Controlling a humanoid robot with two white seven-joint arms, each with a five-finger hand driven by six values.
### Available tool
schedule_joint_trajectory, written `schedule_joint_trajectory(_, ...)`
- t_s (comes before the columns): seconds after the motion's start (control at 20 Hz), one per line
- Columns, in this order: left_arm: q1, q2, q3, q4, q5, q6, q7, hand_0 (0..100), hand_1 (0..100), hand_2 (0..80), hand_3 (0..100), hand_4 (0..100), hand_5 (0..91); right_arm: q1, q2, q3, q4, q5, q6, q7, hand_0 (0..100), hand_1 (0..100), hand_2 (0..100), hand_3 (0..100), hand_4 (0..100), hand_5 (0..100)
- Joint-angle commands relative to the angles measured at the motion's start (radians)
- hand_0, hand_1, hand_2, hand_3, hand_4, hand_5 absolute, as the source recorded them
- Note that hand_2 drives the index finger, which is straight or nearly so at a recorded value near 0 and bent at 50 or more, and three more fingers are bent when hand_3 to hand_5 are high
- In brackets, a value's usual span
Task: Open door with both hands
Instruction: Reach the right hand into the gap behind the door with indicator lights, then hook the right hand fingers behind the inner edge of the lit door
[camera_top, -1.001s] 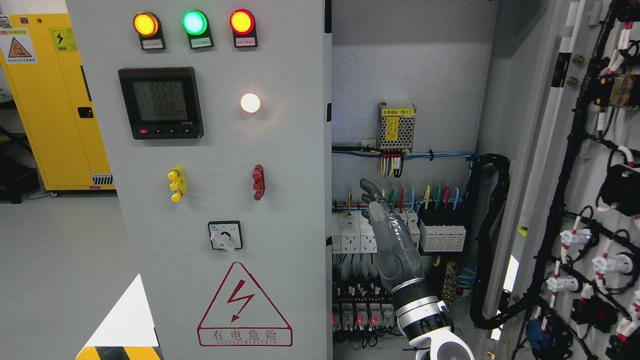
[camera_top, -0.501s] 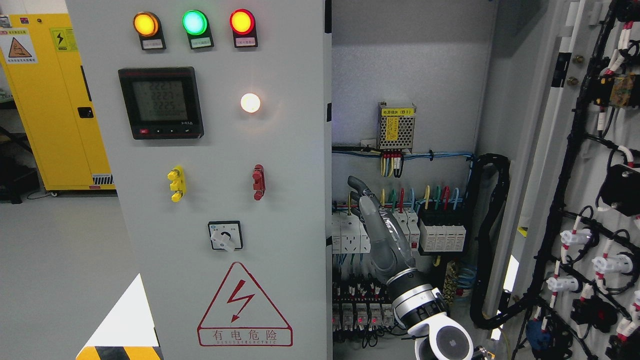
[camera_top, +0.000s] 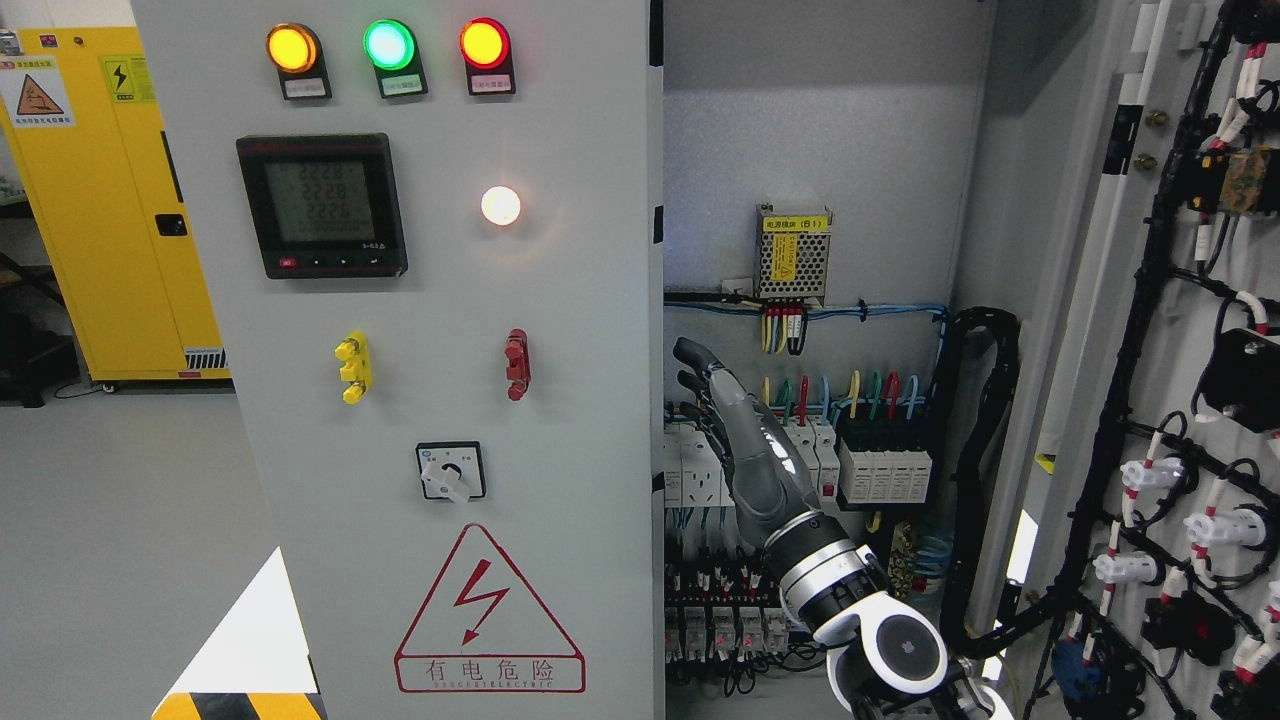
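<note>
Fingers (camera_top: 700, 385) of the right hand (camera_top: 745, 445) extend loosely, holding nothing, beside the grey metal cabinet door's (camera_top: 440, 400) edge.

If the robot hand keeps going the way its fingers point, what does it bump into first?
Probably the closed left door's edge: the right robot hand points up-left toward it. Depth is unclear, so it might reach past it.

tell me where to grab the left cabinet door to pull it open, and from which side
Grip the left door by its free vertical edge beside the open compartment, coming from the right. The face offers only lamps, a meter and small switches, no handle, while that edge stands exposed. The right hand is already there, fingers extended toward it.
</note>
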Motion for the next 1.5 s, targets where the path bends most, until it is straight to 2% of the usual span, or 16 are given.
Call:
schedule_joint_trajectory(0.0,0.0,-0.032,0.0,0.018,0.0,-0.001,0.0,0,0,0.0,0,0,0.0,-0.03,-0.002,-0.007,0.072,-0.054,0.001,0.049,25,0,0,0,0,0)
schedule_joint_trajectory(0.1,0.0,-0.032,0.0,0.018,0.0,-0.001,0.0,0,0,0.0,0,0,0.0,-0.033,-0.014,-0.009,0.09,-0.071,0.001,0.074,24,0,0,0,0,0)
schedule_joint_trajectory(0.25,0.0,-0.032,0.0,0.018,0.0,-0.001,0.0,0,0,0.0,0,0,0.0,-0.042,-0.023,-0.035,0.122,-0.073,0.001,0.08,24,0,0,0,0,0)
schedule_joint_trajectory(0.45,0.0,-0.032,0.0,0.018,0.0,-0.001,0.0,0,0,0.0,0,0,0.0,-0.053,-0.023,-0.05,0.148,-0.073,0.001,0.161,24,0,0,0,0,0)
schedule_joint_trajectory(0.6,0.0,-0.032,0.0,0.018,0.0,-0.001,0.0,0,0,0.0,0,0,0.0,-0.056,-0.023,-0.067,0.165,-0.074,0.0,0.167,24,0,0,0,0,0)
schedule_joint_trajectory(0.8,0.0,-0.031,0.0,0.018,0.0,-0.001,0.0,0,0,0.0,0,0,0.0,-0.092,-0.028,-0.097,0.184,-0.074,0.001,0.264,25,0,0,0,0,0)
schedule_joint_trajectory(1.0,0.0,-0.031,0.0,0.018,0.0,-0.001,0.0,0,0,0.0,0,0,0.0,-0.099,-0.031,-0.102,0.181,-0.123,0.001,0.299,24,0,0,0,0,0)
schedule_joint_trajectory(1.2,0.0,-0.031,0.0,0.018,0.0,-0.001,0.0,0,0,0.0,0,0,0.0,-0.117,-0.06,-0.104,0.211,-0.174,0.0,0.316,24,0,0,0,0,0)
schedule_joint_trajectory(1.35,0.0,-0.031,0.0,0.018,0.0,-0.001,0.0,0,0,0.0,0,0,0.0,-0.131,-0.062,-0.107,0.245,-0.174,-0.002,0.389,24,0,0,0,0,0)
schedule_joint_trajectory(1.45,0.0,-0.031,0.0,0.018,0.0,-0.001,0.0,0,0,0.0,0,0,0.0,-0.128,-0.06,-0.107,0.239,-0.174,0.0,0.414,24,0,0,0,0,0)
